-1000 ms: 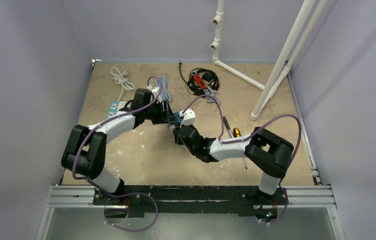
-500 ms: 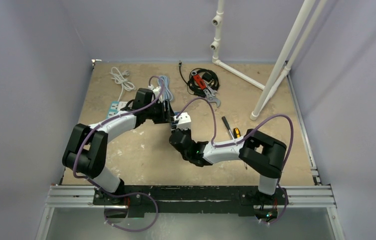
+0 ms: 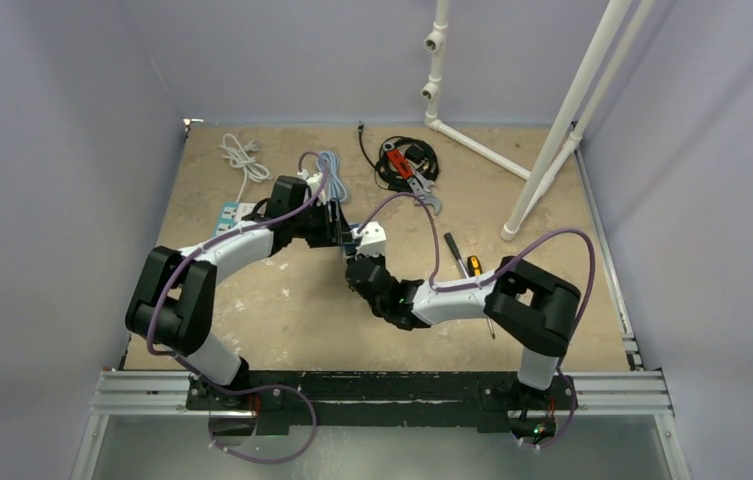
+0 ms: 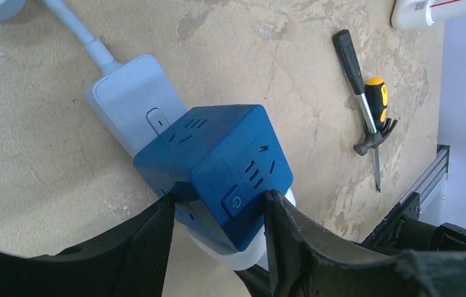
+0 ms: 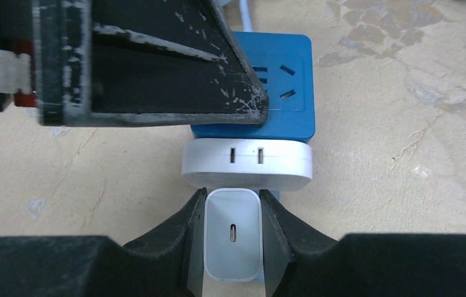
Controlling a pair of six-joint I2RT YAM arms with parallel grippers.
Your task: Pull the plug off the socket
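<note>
White hard plastic, light and smooth, the plug (image 5: 232, 238) is held by its flat sides in the right tool (image 5: 232, 199), which is closed snugly on it just in front of the blue socket cube (image 5: 280, 93); I judge it needs a firm grip and a straight pull, since it could slip. The left tool (image 4: 218, 201) is closed on the cube's sides, bracing it. Both wrist views show the plug; only the left wrist view shows the white corded block (image 4: 128, 99) touching the cube's far side.

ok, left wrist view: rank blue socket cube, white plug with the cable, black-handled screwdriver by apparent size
Largest: blue socket cube, though it is nearest the camera.
Then: white plug.
Smallest: black-handled screwdriver, but it lies farther off, so its real size is unsure.
</note>
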